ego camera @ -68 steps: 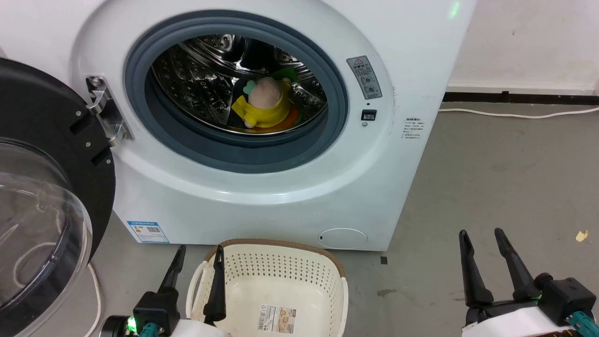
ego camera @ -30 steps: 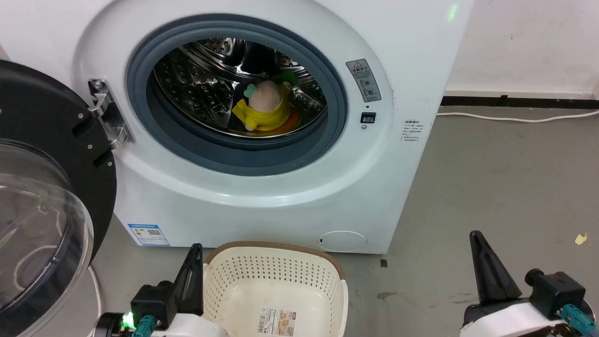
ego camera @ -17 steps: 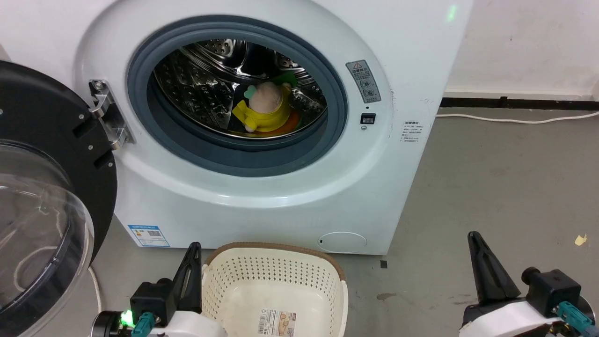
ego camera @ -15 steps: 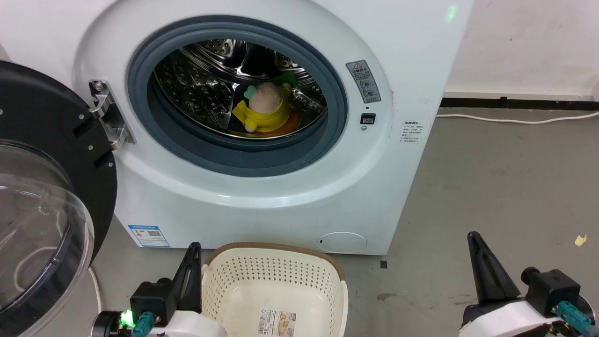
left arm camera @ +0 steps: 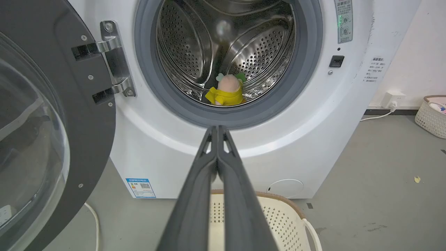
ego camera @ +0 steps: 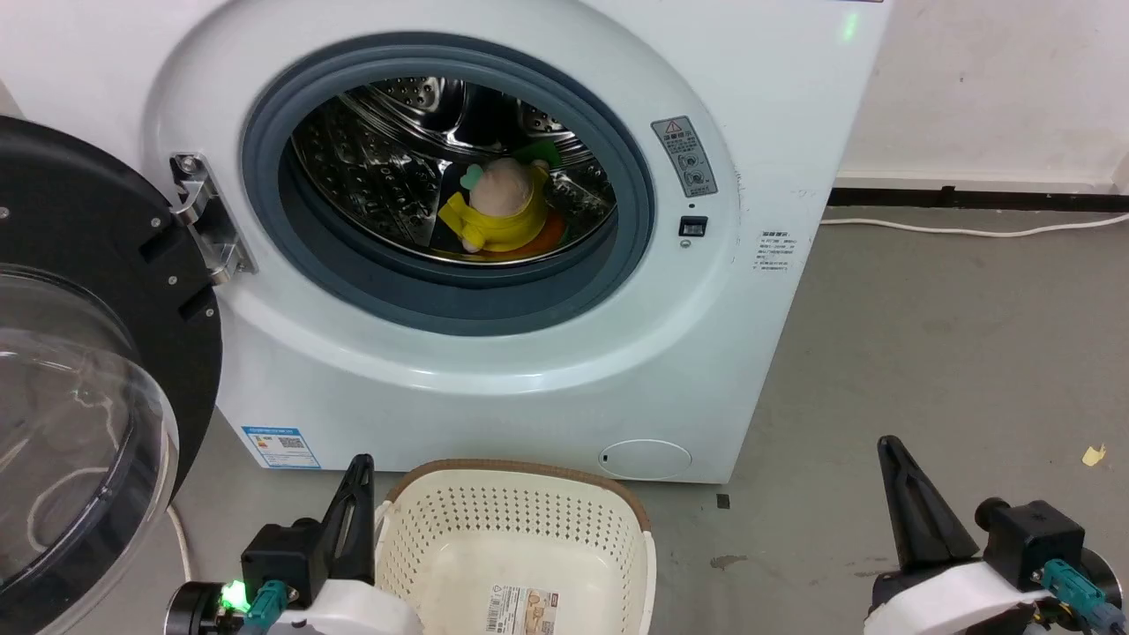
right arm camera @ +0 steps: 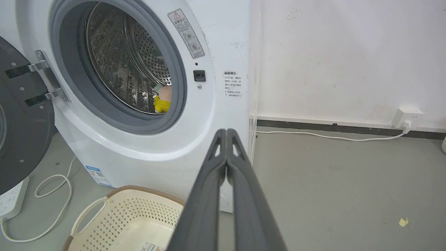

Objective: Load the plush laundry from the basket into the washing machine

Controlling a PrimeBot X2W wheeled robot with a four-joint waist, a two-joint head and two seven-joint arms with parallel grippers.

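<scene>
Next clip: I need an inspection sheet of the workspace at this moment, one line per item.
Surface: grey floor, with a dark stain near the basket.
Job's things: plush laundry lies inside the drum of the washing machine; its door stands open; basket on the floor before the washer, no laundry seen in it.
Clutter: pale scrap on the floor; second basket by the wall.
Tools: left tool shut, holding nothing; right tool shut, holding nothing.
Cables: white cable along the skirting to a wall socket; another white lead under the door; power strip.
Surroundings: white wall, dark skirting.
</scene>
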